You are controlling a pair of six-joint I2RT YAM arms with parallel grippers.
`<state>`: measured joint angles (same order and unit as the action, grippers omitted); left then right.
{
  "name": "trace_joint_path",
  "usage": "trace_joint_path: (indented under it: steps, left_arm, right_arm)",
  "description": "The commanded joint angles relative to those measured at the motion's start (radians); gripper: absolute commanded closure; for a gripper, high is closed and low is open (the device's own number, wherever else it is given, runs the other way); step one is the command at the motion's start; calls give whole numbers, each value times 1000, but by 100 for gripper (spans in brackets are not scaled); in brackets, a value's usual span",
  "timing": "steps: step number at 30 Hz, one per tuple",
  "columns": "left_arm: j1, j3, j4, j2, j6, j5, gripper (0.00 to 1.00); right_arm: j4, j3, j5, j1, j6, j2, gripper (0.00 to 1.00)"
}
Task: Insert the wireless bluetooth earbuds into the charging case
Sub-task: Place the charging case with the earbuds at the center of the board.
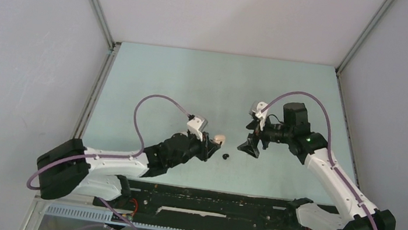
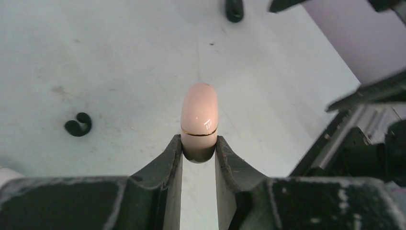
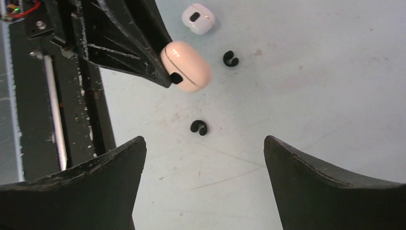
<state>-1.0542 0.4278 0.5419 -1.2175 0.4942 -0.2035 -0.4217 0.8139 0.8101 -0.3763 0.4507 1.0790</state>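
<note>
My left gripper [image 1: 213, 143] [image 2: 198, 142] is shut on one end of a pink pebble-shaped charging case [image 2: 198, 112], held off the table; the case also shows in the top view [image 1: 220, 137] and the right wrist view [image 3: 187, 66], its lid seam closed. Two black C-shaped earbuds lie on the table: one [image 3: 198, 127] [image 1: 226, 156] between the grippers, one [image 3: 231, 58] [image 2: 79, 125] beside the case. My right gripper [image 1: 250, 148] [image 3: 203, 143] is open and empty, hovering just short of the nearer earbud.
A white case [image 3: 198, 18] lies on the table beyond the pink one, hidden under the left arm in the top view. The black rail [image 1: 208, 200] runs along the table's near edge. Grey walls enclose the pale green table [image 1: 193, 84].
</note>
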Motion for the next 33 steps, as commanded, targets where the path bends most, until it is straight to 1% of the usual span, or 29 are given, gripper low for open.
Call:
trace_joint_path:
  steps: [1,3,5,9,14,17,20,22,27,33]
  left_arm:
    - [75,93,-107,-83,116,29,100]
    - [103,166,-156,-146,125,88,100]
    - [114,239,-208,-206,125,112,100]
    - [144,351,-225,-328,150,177,100]
    - [193,429,-224,-453,201,292,100]
    - [223,435,-172,-510,269,355,99]
    - [250,425,-119,-552,333,404,92]
    - [258,425,-113,-564,342,416,90]
    - [271,436,-183,-582,339,393,84]
    - [275,414,-264,-566,332,335,68]
  right_arm:
    - [72,8,-92,4,-38,-17,5]
    - [85,8,-112,15,-51,-20,5]
    - [98,8,-130,31,-77,-22,5]
    - [106,8,-131,63,-92,-22,5]
    - [99,8,-114,71,-80,-24,5]
    - [101,8,-125,71,-74,-19,5]
    - [102,8,-140,72,-74,-13,5]
    - [102,8,-146,71,-73,-10,5]
    - [101,8,-164,70,-60,7,5]
    - [95,8,-202,71,-36,26,5]
